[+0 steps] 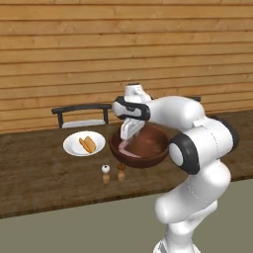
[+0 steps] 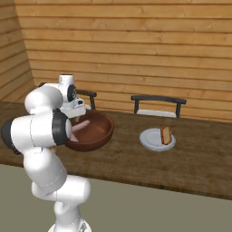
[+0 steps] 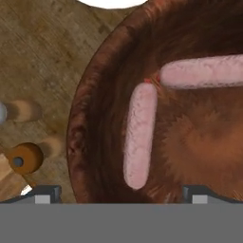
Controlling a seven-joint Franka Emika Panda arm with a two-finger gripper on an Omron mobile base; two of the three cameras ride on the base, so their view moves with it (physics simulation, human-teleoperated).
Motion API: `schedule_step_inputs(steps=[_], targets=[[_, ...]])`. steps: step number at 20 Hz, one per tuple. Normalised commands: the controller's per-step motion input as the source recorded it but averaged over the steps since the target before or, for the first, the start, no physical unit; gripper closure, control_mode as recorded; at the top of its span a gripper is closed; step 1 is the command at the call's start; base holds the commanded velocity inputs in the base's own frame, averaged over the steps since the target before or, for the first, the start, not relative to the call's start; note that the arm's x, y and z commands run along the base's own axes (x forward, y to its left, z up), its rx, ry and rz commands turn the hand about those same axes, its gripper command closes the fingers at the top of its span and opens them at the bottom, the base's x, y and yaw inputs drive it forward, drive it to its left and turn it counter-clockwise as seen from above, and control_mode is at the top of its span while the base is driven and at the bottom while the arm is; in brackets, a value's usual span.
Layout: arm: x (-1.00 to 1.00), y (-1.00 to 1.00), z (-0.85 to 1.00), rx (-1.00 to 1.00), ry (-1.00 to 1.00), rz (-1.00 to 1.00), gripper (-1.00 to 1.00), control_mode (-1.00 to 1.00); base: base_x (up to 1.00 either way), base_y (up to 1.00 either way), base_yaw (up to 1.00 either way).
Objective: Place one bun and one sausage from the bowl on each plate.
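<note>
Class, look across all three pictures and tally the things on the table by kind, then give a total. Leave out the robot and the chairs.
Sausages: 2
Buns: 2
Plates: 2
Bowl: 1
Shakers: 2
Total: 9

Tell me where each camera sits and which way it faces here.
Left base view: behind the arm's left, facing forward and down at the table, left plate, bowl and shakers; the arm rises from lower right.
Right base view: behind the arm's right, facing the bowl and right plate; the arm rises from lower left.
Hand view: on the hand, facing down into the bowl at two sausages; open claw tips at bottom.
Shared: all three show the bowl.
</note>
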Motion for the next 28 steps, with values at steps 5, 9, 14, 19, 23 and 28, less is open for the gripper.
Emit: schedule_step_inputs(steps=[5,9,14,19,23,28], targets=[[0.17,-0.14,-0.23,0.07,0.00,0.04,-1.00,-1.00,0.00,0.00,0.00],[0.00,-0.04,-0.41,0.07,0.00,0.06,-1.00,-1.00,0.00,0.00,0.00],[0.11,0.00,-0.37,0.04,0.00,0.09,-1.00,-1.00,0.00,0.00,0.00],[0.09,0.00,-0.24,0.05,-0.03,0.09,-1.00,-1.00,0.00,0.00,0.00],[0.03,0.00,-0.25,0.03,-0.04,0.09,-1.00,-1.00,0.00,0.00,0.00],[0.20,0.01,-0.21,0.01,-0.04,0.05,-1.00,-1.00,0.00,0.00,0.00]])
